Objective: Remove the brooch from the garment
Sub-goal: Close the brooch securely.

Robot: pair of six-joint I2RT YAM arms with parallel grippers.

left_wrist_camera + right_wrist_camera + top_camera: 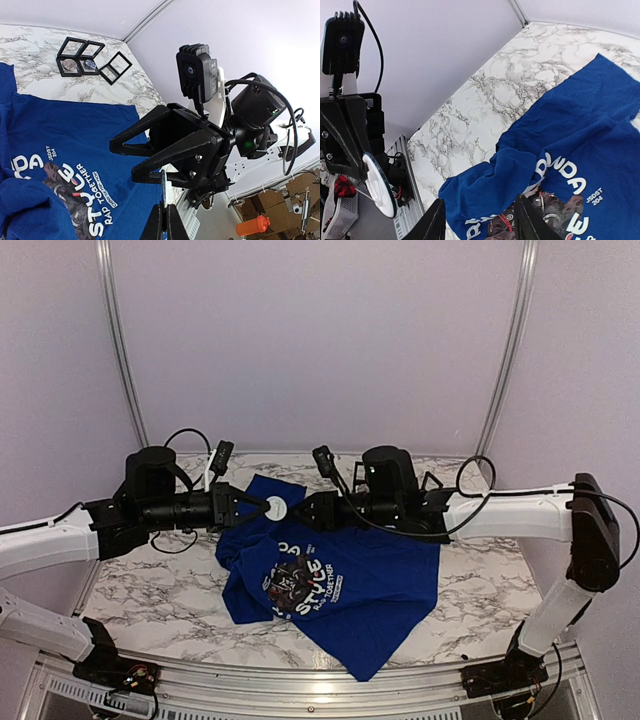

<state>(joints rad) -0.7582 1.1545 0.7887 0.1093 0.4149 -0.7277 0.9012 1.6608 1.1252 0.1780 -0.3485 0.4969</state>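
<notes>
The garment point(340, 585) is a royal-blue T-shirt lying crumpled on the marble table, print side up point(55, 190) point(580, 145). The brooch point(275, 507) is a white round disc held in the air above the shirt's upper edge, apart from the cloth. My left gripper point(262, 507) is shut on it; in the left wrist view the brooch point(163, 187) shows edge-on between the left gripper's point(163, 212) closed fingers. My right gripper point(305, 512) faces it from the right, open and holding nothing point(124, 161). In the right wrist view the brooch point(377, 185) hangs left of the right gripper point(482, 222).
Three small black square display frames point(90, 60) lie on the marble near the back wall. The table's metal front rail point(407, 215) runs close to the shirt's edge. An orange bottle point(252, 226) stands off the table.
</notes>
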